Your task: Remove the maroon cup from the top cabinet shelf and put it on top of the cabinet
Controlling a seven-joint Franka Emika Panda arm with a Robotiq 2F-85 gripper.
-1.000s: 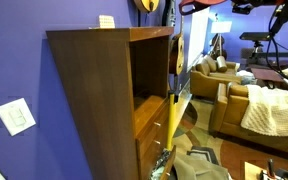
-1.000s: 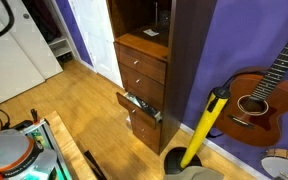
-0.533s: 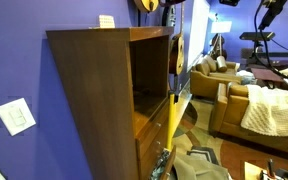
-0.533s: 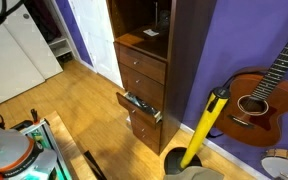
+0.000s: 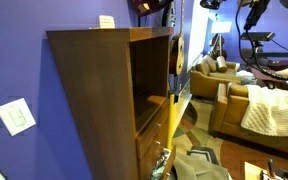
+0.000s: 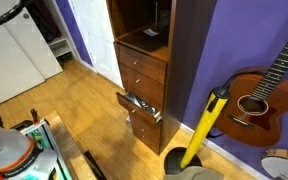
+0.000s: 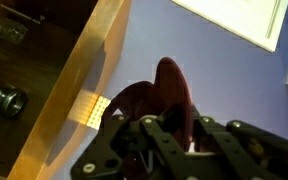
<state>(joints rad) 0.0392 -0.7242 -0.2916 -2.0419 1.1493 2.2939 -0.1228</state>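
Gripper [image 7: 162, 128] fingers seemingly pinch the soft maroon cup [image 7: 172, 90]; its rounded fabric lobe points lengthwise up-frame, beside the cabinet [image 7: 96, 70]'s light wooden edge.

Looking like home living room. Tan leather sofas [image 5: 216, 76] sitting beyond cabinet [image 5: 99, 95], pale blanket [image 5: 274, 112] draping over one nearest it. Acoustic guitar [image 6: 256, 98] hanging on purple wall [image 6: 234, 35] beside cabinet. Wooden floor [image 6: 84, 110] running out from cabinet foot; white closet doors [image 6: 14, 50] standing farther off.
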